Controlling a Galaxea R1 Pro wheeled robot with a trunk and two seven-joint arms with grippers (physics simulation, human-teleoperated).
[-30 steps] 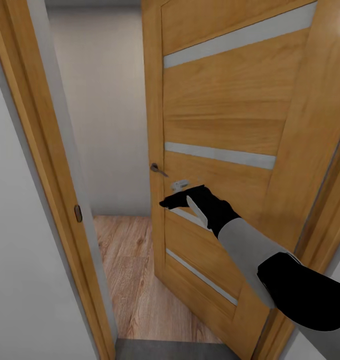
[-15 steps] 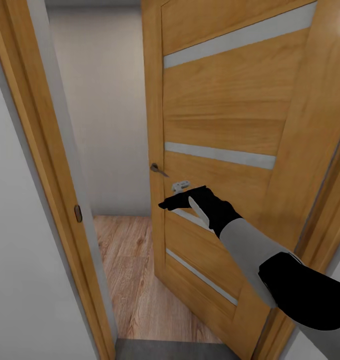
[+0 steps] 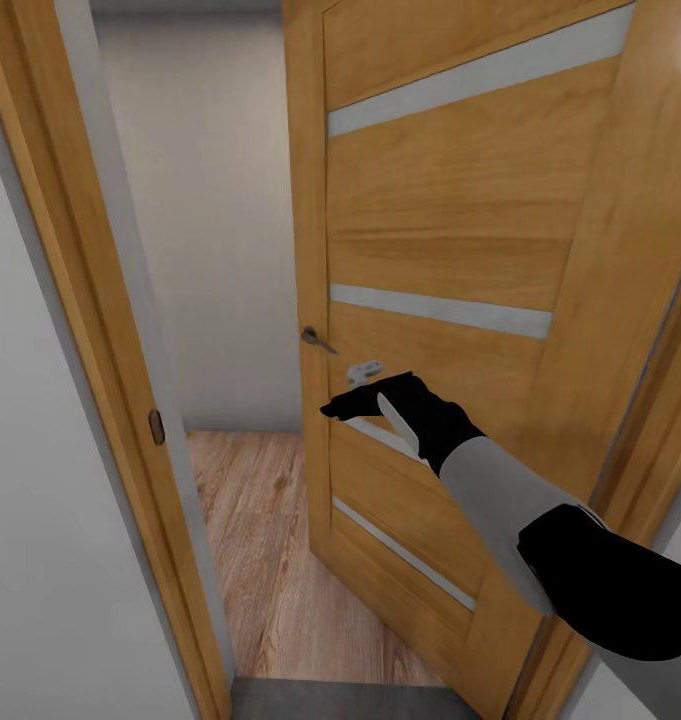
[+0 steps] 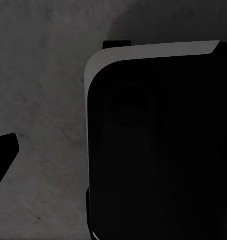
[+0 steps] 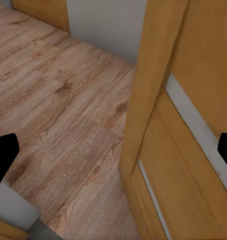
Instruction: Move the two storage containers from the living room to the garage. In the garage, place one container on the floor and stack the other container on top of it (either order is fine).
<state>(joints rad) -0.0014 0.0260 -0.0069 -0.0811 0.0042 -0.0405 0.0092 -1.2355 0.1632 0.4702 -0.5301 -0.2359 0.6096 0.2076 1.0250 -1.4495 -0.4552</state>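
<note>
Head view faces door (image 3: 430,250) close; right wrist shares door edge.

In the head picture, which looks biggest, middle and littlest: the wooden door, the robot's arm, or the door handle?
1. The wooden door looks biggest.
2. The right arm looks middle-sized, though it is nearer the camera.
3. The door handle looks littlest.

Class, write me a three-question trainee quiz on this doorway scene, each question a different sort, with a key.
1. True or false: the wooden door stands fully shut.
2. Which floor lies beyond the doorway? A) carpet B) wood plank floor C) tiles
3. Fill in: the right gripper is beside the door's ____.

Key: 1 false, it stands ajar; 2 B; 3 handle.
</note>
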